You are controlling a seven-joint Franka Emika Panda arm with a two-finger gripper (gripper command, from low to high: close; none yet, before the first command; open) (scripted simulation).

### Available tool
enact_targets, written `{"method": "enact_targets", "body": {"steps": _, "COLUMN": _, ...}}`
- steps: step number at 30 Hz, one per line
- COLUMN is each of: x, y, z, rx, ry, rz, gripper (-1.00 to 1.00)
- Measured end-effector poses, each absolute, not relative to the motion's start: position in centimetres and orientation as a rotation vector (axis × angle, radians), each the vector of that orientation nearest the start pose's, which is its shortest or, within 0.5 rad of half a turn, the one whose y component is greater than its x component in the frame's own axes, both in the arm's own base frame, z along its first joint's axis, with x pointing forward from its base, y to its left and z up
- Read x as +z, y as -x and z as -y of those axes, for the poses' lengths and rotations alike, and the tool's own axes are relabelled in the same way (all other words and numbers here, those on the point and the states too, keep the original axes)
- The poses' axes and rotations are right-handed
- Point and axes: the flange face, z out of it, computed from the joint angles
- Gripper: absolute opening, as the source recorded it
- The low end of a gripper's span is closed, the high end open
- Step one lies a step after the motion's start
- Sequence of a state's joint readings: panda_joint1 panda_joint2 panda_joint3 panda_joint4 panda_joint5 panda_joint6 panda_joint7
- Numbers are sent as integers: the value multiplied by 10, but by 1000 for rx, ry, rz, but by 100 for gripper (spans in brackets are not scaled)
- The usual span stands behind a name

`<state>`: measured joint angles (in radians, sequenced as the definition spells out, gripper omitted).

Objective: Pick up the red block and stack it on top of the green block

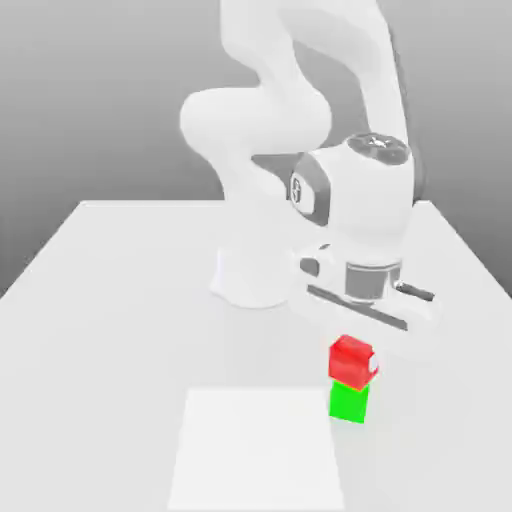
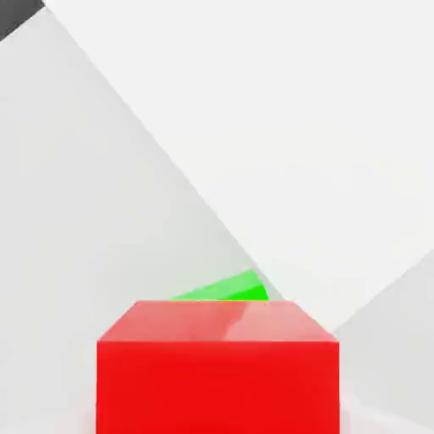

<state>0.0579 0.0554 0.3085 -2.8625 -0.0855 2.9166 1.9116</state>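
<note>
The red block point(image 1: 350, 360) sits just under my gripper point(image 1: 354, 352), which is shut on it. In the hand view the red block point(image 2: 218, 369) looms very close. In the exterior view the green block point(image 1: 348, 402) lies directly below the red one, and their faces meet. I cannot tell whether the red block rests on the green one or hangs just over or behind it. A thin slice of the green block point(image 2: 227, 290) peeks out past the red block's far top edge in the hand view.
A lighter white square patch point(image 1: 255, 450) lies on the table point(image 1: 120, 300), its edge right beside the green block. The arm's base point(image 1: 250, 280) stands behind the blocks. Open tabletop stretches toward the exterior view's left.
</note>
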Motion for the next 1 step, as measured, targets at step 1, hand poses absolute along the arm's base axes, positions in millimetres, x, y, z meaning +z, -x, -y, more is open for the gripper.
{"method": "enact_targets", "body": {"steps": 1, "x": 182, "y": -327, "z": -134, "rx": -5, "ry": 2338, "rz": -2097, "gripper": 100}}
